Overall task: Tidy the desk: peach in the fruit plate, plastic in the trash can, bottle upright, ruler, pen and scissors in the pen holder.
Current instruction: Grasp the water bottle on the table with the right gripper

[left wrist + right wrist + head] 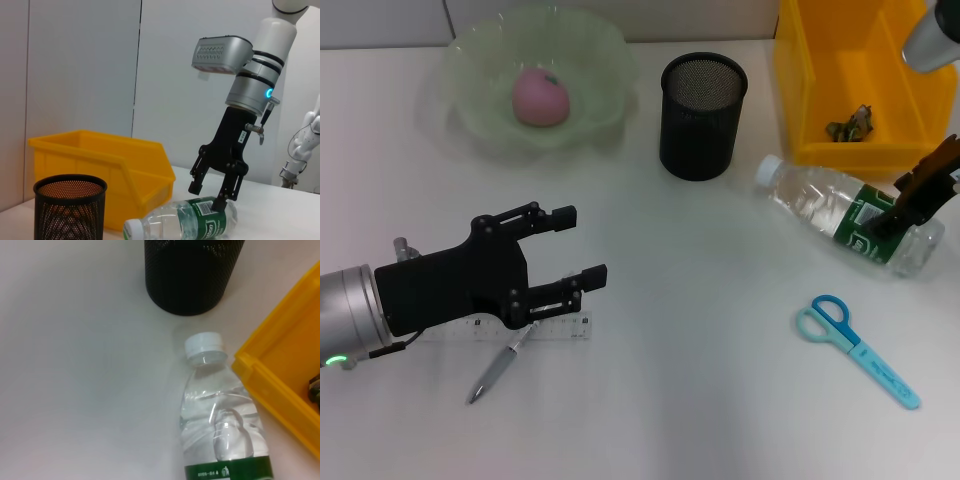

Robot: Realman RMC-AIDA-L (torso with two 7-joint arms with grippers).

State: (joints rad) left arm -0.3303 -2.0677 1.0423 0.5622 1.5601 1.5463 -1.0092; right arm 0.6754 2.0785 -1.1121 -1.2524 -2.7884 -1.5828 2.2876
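Observation:
A pink peach (540, 98) lies in the green fruit plate (480, 60). The clear bottle (820, 208) lies on its side by the yellow trash bin (820, 60), which holds crumpled plastic (850, 125). My right gripper (895, 205) is open, its fingers straddling the bottle's green label; the left wrist view shows it (207, 196) over the bottle (175, 225). My left gripper (582, 245) is open and empty above the clear ruler (555, 330) and grey pen (495, 372). Blue scissors (855, 345) lie at the front right. The black mesh pen holder (703, 115) stands empty.
In the right wrist view the bottle's white cap (203, 344) lies between the pen holder (192, 270) and the bin's corner (280, 385). The bin (110, 160) stands close behind the bottle.

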